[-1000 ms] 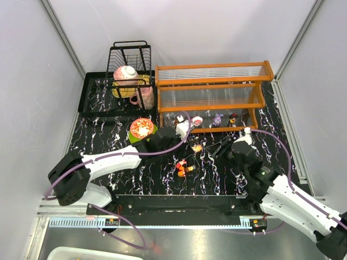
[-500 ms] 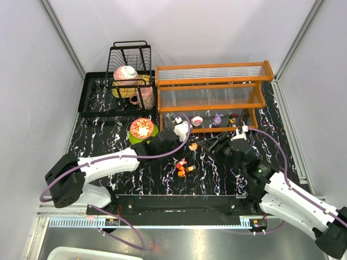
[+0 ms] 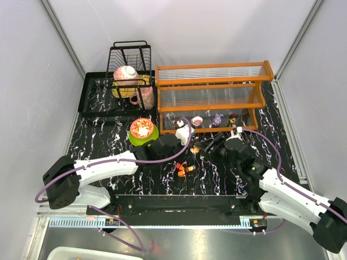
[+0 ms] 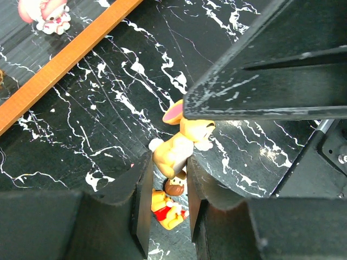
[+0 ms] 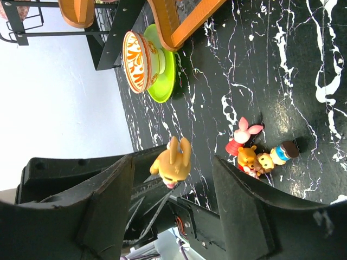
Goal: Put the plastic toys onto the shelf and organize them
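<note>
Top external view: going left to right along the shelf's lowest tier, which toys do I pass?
Brown figurine → pink-white figurine → purple figurine → dark figurine.

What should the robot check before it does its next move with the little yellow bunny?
1. Left gripper pinches the yellow bunny between its fingers: ok.
2. Right gripper jaws stand open, one on each side of the bunny, not touching it: ok.
3. Bunny lifted off the table: it looks so in the right wrist view, ok.
4. Space on the shelf: four toys sit on the lowest tier and the upper tiers show none: ok.
5. All toys put away: not ok, a cluster of toys lies on the table.
6. Enough gap for the two grippers not to bump: cannot tell.
</note>
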Motion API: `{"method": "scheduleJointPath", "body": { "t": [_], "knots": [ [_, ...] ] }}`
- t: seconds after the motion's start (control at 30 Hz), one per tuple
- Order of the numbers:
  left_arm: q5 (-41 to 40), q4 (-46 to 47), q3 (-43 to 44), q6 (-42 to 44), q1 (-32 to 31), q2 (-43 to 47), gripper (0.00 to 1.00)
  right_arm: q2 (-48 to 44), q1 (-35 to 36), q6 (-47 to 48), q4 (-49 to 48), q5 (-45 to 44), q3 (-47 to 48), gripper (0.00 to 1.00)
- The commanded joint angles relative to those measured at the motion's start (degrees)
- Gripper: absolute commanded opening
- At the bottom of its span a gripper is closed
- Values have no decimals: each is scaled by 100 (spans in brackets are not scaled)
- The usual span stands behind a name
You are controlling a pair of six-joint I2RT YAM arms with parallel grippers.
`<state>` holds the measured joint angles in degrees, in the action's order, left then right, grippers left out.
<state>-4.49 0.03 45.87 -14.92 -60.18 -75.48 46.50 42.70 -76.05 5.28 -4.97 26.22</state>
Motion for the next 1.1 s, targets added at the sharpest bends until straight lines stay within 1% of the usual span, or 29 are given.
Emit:
{"method": "scheduleJointPath", "body": {
  "t": [0.0, 0.1, 0.13, 0.5, 1.07],
  "knots": [
    [-262, 243, 195, -29, -160, 113, 0, 52, -16, -155, -440, 102, -134, 65],
    [-368, 225, 212, -11, -239, 86, 0, 52, -7, -226, -484, 146, -205, 63],
    [-403, 225, 212, -2, -266, 78, 0, 35, -7, -235, -658, 146, -231, 63],
    [-886, 50, 344, 217, -450, -37, 0, -27, -16, -366, -765, 234, -354, 57],
    [-1185, 14, 441, 340, -617, -142, 0, 26, -16, -490, -1117, 436, -521, 52]
  ]
}}
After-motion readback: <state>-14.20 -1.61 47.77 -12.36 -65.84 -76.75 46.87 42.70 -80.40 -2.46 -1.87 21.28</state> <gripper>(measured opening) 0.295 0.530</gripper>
